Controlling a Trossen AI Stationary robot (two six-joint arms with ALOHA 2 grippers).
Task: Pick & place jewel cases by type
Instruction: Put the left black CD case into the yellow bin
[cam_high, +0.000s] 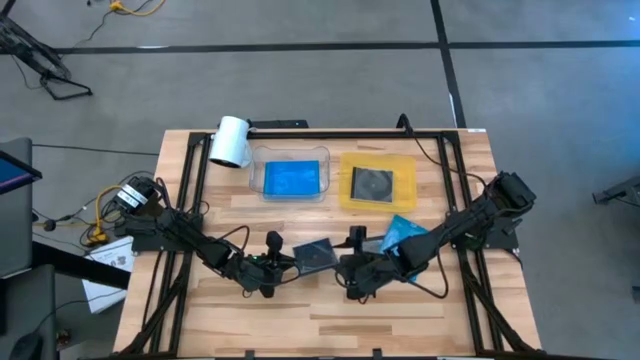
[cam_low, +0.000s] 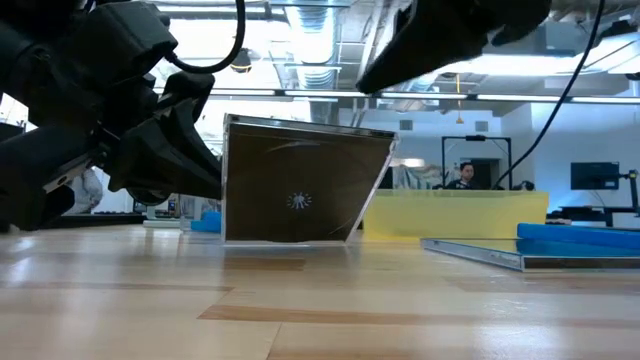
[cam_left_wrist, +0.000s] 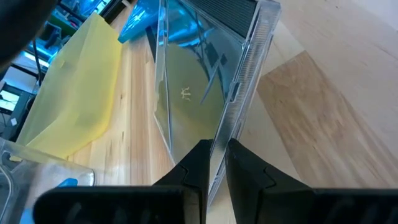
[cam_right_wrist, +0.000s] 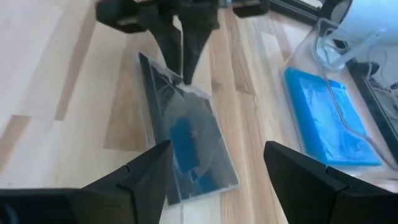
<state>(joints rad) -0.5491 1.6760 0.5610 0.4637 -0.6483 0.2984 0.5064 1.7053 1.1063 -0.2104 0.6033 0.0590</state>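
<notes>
Pale wooden table (cam_high: 330, 310), grey floor (cam_high: 300, 90)

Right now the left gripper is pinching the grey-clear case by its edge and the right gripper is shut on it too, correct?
Not quite. The left gripper does pinch the grey-clear case by its edge, but the right gripper is open, off the case, as the right wrist view shows.

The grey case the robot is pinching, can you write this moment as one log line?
left gripper: shut on grey-clear case, tilted on edge on table | right gripper: open, beside it | blue case: in clear tray
</notes>
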